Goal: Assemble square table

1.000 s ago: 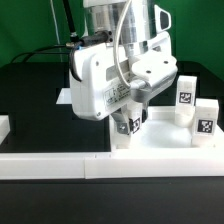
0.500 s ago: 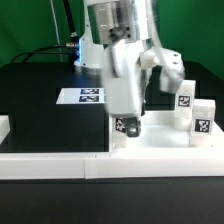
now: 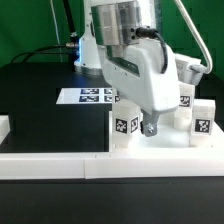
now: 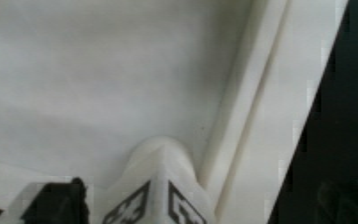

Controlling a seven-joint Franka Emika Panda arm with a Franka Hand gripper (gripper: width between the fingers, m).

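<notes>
The square table's white slab (image 3: 160, 146) lies at the front of the exterior view. One tagged white leg (image 3: 125, 125) stands upright in the slab's corner toward the exterior view's left. My gripper (image 3: 140, 128) straddles this leg with its jaws apart, and one dark finger (image 3: 151, 128) shows beside it. In the wrist view the leg (image 4: 158, 192) stands between the dark fingers (image 4: 51, 202), off centre and with a gap on one side, over the slab's flat face (image 4: 105, 80) and raised rim (image 4: 265, 110). Two more legs (image 3: 185, 97) (image 3: 204, 120) stand at the exterior view's right.
The marker board (image 3: 88, 96) lies on the black table behind the slab. A long white border rail (image 3: 60, 166) runs along the front, and a white block (image 3: 5, 126) sits at the exterior view's left edge. The arm's body hides the middle of the scene.
The hand has swung round above the leg toward the exterior view's right. The leg's tag, half hidden under the gripper before, now shows in full. The leg stays in its corner.
</notes>
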